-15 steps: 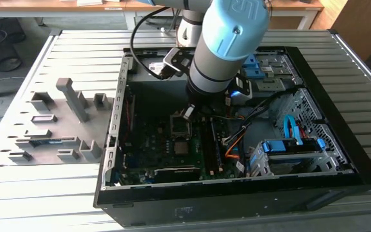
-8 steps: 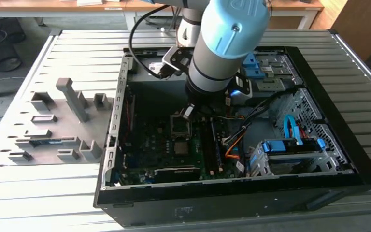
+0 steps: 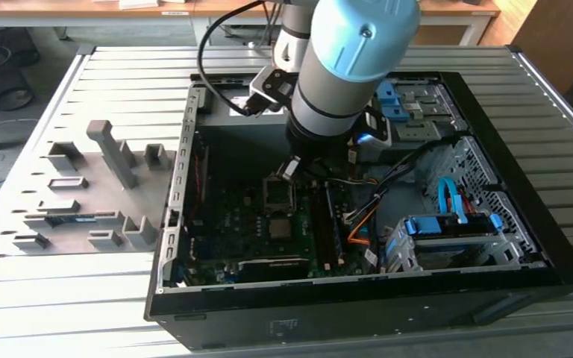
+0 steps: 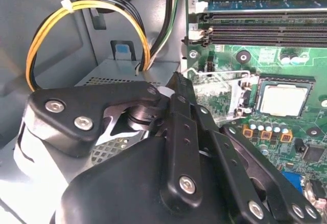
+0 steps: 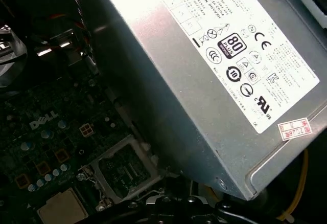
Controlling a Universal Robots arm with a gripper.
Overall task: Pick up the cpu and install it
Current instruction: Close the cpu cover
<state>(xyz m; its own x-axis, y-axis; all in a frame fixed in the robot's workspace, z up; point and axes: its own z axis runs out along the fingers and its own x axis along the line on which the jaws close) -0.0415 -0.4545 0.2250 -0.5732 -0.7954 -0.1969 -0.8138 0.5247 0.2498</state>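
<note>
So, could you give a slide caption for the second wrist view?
Gripper inside the computer case, near the cpu on the motherboard.

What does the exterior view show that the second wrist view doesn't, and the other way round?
Exterior view: the lower part of the arm, its end down inside the open case, which stands on a slatted table beside grey blocks. Second wrist view: the tool with its black links up close, and looped yellow cables. Both: the green board and the square cpu lying on it, apart from the tool.
</note>
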